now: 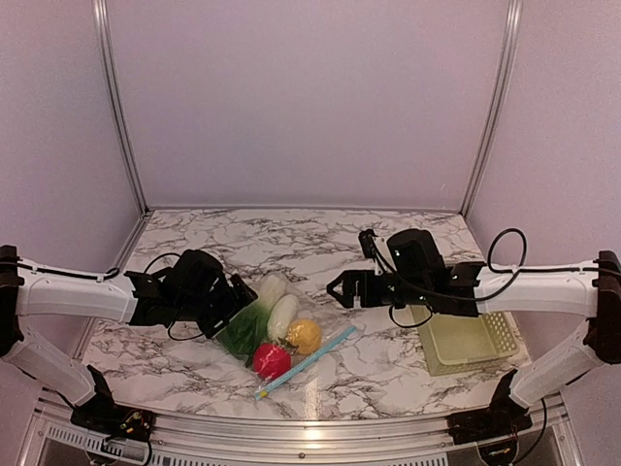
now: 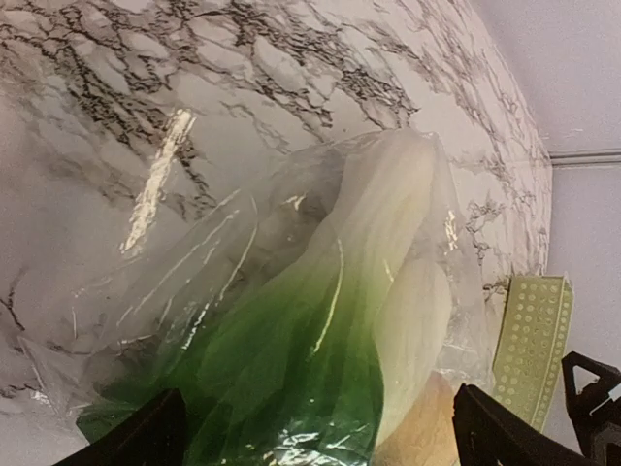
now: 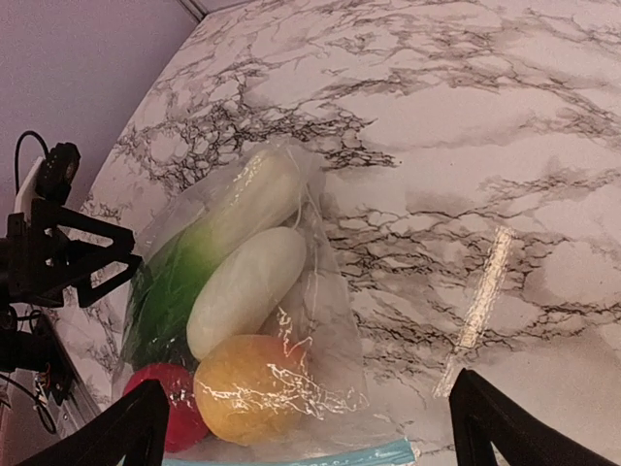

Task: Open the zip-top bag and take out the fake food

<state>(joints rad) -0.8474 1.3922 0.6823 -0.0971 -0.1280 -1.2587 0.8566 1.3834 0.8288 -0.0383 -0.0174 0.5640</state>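
The zip-top bag (image 1: 286, 335) lies flat on the marble table, its light blue zipper strip (image 1: 309, 359) along the near right edge. Inside it is the fake food: a green leafy vegetable (image 1: 249, 327), a white oblong piece (image 1: 282, 316), a yellow-orange fruit (image 1: 304, 336) and a red fruit (image 1: 272, 360). My left gripper (image 1: 233, 299) hovers open at the bag's left end, with the vegetable (image 2: 291, 369) between its fingers (image 2: 141, 442). My right gripper (image 1: 337, 288) stands open just right of the bag, above the orange fruit (image 3: 257, 388) and the strip (image 3: 320, 456). Neither holds anything.
A pale yellow-green lattice basket (image 1: 466, 340) sits on the table at the right, under my right arm; its edge (image 2: 532, 345) also shows in the left wrist view. Purple walls close the table on three sides.
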